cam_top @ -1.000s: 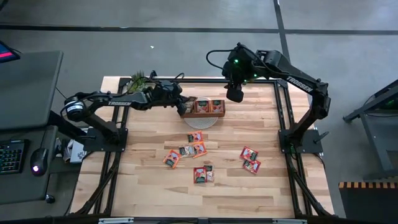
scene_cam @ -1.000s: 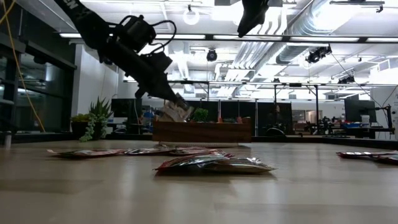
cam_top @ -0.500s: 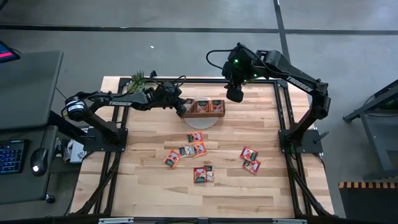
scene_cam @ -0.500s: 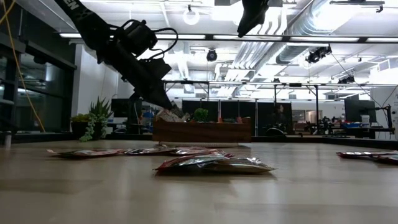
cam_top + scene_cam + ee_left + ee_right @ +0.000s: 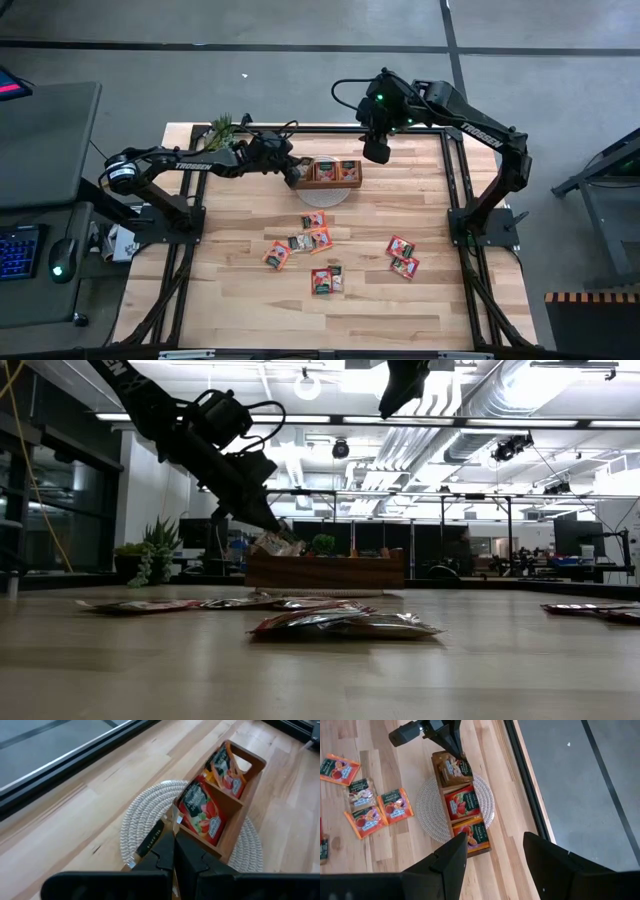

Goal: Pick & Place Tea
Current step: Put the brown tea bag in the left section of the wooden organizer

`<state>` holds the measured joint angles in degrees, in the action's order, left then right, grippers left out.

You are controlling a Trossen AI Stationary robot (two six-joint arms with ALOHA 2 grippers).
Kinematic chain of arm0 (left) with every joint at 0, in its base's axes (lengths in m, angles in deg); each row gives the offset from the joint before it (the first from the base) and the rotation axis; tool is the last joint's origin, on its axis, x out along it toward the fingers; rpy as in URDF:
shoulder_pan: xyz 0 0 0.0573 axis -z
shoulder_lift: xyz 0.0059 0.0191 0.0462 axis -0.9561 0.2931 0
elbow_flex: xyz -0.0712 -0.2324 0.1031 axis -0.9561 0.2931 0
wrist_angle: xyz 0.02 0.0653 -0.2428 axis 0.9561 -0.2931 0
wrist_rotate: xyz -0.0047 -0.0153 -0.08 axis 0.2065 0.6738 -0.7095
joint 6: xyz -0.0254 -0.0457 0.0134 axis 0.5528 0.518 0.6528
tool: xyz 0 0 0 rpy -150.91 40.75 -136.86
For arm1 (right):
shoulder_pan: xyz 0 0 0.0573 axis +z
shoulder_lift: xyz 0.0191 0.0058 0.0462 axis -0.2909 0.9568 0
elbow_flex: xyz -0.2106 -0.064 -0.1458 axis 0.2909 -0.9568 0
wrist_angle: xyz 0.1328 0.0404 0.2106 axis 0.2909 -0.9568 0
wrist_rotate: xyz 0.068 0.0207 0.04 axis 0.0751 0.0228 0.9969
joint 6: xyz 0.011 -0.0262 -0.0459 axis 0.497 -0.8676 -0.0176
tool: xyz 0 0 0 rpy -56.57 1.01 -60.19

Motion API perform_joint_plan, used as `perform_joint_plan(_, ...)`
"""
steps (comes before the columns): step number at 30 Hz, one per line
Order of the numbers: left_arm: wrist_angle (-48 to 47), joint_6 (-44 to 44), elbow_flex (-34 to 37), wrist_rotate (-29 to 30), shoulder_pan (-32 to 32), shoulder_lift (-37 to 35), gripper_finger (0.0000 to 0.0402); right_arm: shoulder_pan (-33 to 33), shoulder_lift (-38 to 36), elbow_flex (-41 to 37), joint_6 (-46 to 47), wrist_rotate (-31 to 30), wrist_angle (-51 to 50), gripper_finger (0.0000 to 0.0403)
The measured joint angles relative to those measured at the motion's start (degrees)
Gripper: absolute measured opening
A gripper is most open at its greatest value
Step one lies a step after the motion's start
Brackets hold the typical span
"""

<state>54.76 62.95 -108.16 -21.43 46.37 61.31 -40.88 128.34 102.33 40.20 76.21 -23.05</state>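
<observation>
A brown wooden tray with three compartments stands on a round woven mat at the table's far middle. Red tea sachets lie in its middle and right compartments. A green-grey sachet leans in the left one and sticks up above the rim. My left gripper is shut at the tray's left end. My right gripper hangs open high above the tray's far right side. Several loose sachets lie flat on the table nearer the front. My left gripper's shut fingertips meet the upper left edge of the green-grey sachet. They slant down from the table's left. A thin edge of the sachet shows between the fingers in the left wrist view. Its lower part sits in the tray's left compartment.
Two sachets lie toward the table's right and two more near the middle front. A small plant stands at the far left corner. Bare wood lies along the near edge and the left side.
My left gripper's tip has drawn a little back toward the table's left edge, still shut. The green-grey sachet at its tip has shifted with it and now sits slightly lower at the tray's left end.
</observation>
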Motion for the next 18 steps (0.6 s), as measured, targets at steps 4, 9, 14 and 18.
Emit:
perform_joint_plan(4,0.06,0.00,0.00,0.24,-0.01,0.00,0.0000,0.00,0.02,0.00,-0.02,0.06,-0.02,0.0191)
perform_joint_plan(9,1.20,0.10,-0.09,-0.12,0.11,2.05,0.0000,0.02,0.02,0.00,-0.02,0.38,0.00,0.0191)
perform_joint_plan(14,2.11,1.53,-0.04,-0.08,-0.02,3.08,0.0000,0.01,0.02,0.00,-0.02,0.42,-0.01,0.0191)
perform_joint_plan(18,1.71,1.46,-0.04,-0.08,-0.02,3.09,0.0003,0.02,0.02,0.00,-0.02,0.47,-0.02,0.0191)
